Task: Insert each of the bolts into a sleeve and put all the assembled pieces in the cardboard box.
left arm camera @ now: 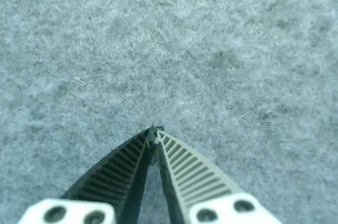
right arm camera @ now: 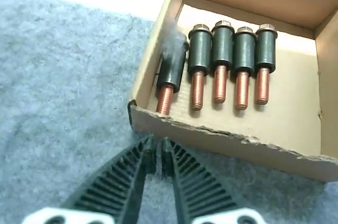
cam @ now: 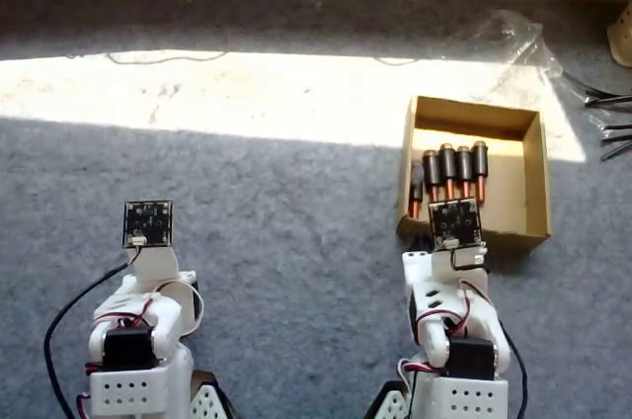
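- The left arm (cam: pixel 138 335), white with a black motor and red and white wires, stands at the near left of a grey carpet-like surface (cam: pixel 296 241). A black cable (cam: pixel 61 325) loops out from its side.
- The left gripper (left arm camera: pixel 155 130) points down at bare grey surface — its two ribbed fingers meet at the tips and hold nothing.
- A band of sunlight (cam: pixel 227 93) lies across the surface beyond both arms, running from the left edge as far as the box.
- The right arm (cam: pixel 454 340) stands at the near right. Its camera board (cam: pixel 455 223) sits over the near wall of the box.
- The right gripper (right arm camera: pixel 158 143) is just outside that near wall, with its fingers closed to a thin slit and nothing between them.
- The cardboard box (cam: pixel 541 182) is open-topped and sits right of centre, directly ahead of the right arm.
- Five assembled pieces (right arm camera: pixel 233 57) lie inside it, each a copper-coloured bolt (right arm camera: pixel 219 84) pushed through a dark sleeve (right arm camera: pixel 223 44), with the heads toward the far wall.
- Four lie side by side and parallel. The fifth piece (right arm camera: pixel 171 73) leans against the wall on the left-arm side — its threaded end reaches the near corner.
- A clear plastic bag (cam: pixel 509 39) lies crumpled beyond the box.
- Thin black items (cam: pixel 607 100) lie at the far right edge, and I cannot tell what they are.
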You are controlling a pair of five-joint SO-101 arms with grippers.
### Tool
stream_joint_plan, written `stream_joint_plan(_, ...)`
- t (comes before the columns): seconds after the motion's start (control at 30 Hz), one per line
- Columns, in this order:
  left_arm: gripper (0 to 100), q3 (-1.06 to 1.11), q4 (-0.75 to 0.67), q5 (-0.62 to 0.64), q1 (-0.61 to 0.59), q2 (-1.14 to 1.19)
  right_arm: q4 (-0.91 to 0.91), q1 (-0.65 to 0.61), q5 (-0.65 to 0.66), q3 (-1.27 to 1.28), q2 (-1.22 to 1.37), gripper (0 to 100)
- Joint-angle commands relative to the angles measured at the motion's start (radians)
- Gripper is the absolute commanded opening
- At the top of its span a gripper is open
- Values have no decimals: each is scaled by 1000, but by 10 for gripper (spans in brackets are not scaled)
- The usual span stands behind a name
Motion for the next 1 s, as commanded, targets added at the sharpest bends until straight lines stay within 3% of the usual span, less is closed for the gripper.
stream_joint_plan(0.0, 5, 22, 8, -3, -15, -15, 31, -5, 6, 137, -7, 5)
stream_joint_plan(0.27, 5, 22, 8, -3, -15, -15, 142, -8, 0, 137, -7, 5)
stream_joint_plan(0.57, 5, 22, 8, -3, -15, -15, 217, -8, -339, 139, -1, 10)
stream_joint_plan(0.97, 5, 22, 9, 0, -5, -15, 315, -10, -319, 140, -8, 8)
